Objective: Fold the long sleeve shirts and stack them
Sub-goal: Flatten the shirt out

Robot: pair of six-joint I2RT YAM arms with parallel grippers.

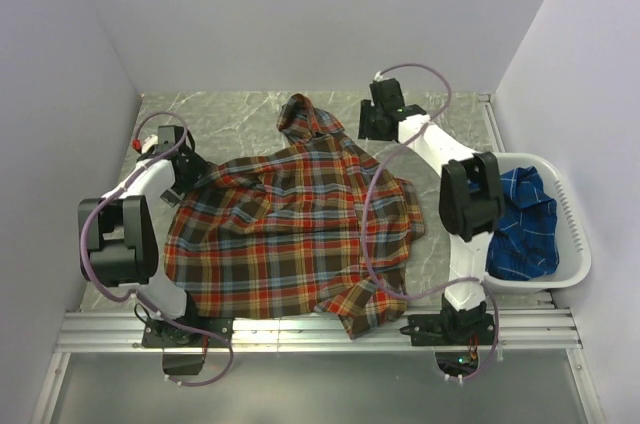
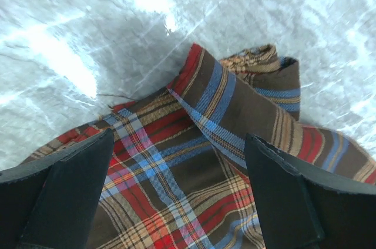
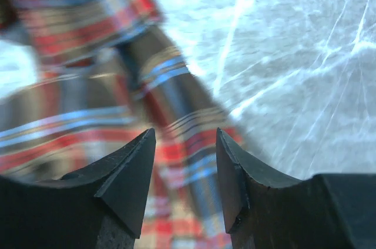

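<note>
The red-orange plaid shirt (image 1: 290,234) lies spread and rumpled across the middle of the marble table, one part reaching to the back. The blue plaid shirt (image 1: 522,224) lies crumpled in the white basket. My left gripper (image 1: 192,172) hangs open just above the red shirt's left edge; the left wrist view shows plaid cloth (image 2: 194,161) between the wide-apart fingers (image 2: 70,190). My right gripper (image 1: 372,124) is open over the shirt's back right part; the right wrist view shows blurred plaid (image 3: 176,149) under its fingertips (image 3: 138,167), nothing held.
The white plastic basket (image 1: 570,234) stands at the right edge of the table. Grey walls close in the left, back and right. A metal rail (image 1: 320,329) runs along the near edge by the arm bases.
</note>
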